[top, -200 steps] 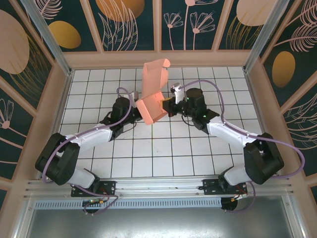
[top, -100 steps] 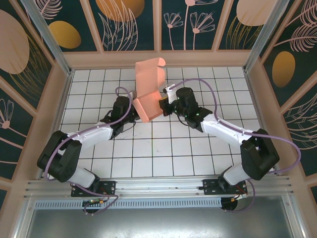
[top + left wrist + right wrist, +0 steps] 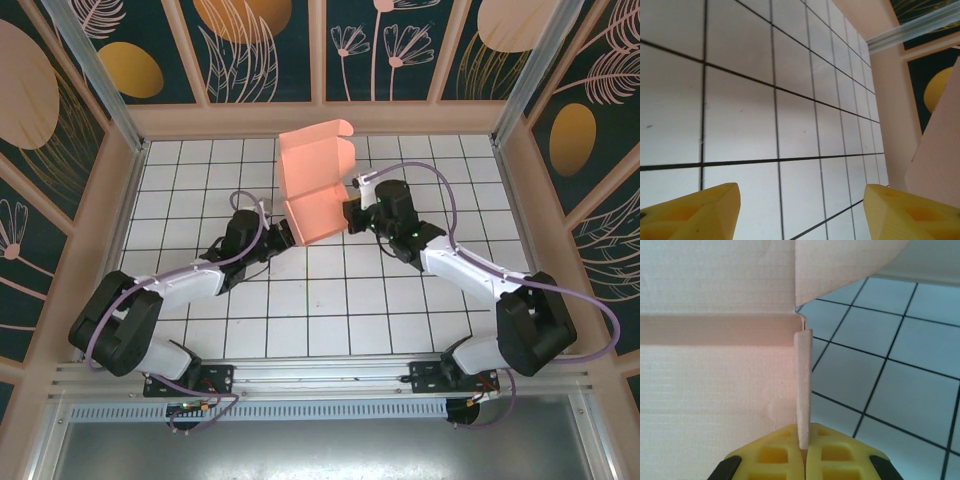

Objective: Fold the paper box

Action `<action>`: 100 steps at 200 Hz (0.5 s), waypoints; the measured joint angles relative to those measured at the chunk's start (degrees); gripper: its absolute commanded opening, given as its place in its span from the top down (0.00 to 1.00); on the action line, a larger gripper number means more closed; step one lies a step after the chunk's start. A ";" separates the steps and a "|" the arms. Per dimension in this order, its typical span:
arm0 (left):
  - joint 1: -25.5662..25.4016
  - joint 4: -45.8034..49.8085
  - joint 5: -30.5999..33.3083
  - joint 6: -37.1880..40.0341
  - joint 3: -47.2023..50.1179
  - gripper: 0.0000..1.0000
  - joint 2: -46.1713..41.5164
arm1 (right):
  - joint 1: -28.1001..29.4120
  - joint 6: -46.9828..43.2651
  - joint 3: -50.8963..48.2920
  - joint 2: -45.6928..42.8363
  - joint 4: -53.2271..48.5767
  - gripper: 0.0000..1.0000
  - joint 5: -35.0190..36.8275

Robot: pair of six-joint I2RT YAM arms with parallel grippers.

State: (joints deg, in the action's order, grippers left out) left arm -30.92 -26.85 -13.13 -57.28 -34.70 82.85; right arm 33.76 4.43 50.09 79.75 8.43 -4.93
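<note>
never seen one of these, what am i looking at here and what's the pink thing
Two robot arms are bolted at the near edge of a white tiled table. The wide picture looks down from above and behind them. The other two come from a camera on each wrist, looking out past that arm's yellow tips. The pink thing is a paper box, a creased card sheet partly folded. The right pincer is shut on a thin edge of it. The left pincer is open and empty, beside the card.
</note>
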 measured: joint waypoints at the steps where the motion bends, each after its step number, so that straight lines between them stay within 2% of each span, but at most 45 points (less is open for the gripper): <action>1: 0.07 -0.02 0.00 -0.02 0.11 0.33 -0.02 | -0.04 0.00 -0.09 0.00 0.00 1.00 0.13; 48: 3.93 2.19 4.72 -0.15 5.38 0.33 -5.53 | -0.31 1.03 -3.96 0.20 -3.41 1.00 4.09; 100: 4.42 7.45 9.55 2.93 4.35 0.31 -9.20 | -0.09 5.05 -6.56 4.98 -6.14 1.00 10.95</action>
State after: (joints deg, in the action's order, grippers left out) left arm -26.50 -19.40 -3.57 -54.35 -30.35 73.65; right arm 33.67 9.47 43.53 84.73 2.28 6.02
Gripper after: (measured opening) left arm 0.682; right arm 0.050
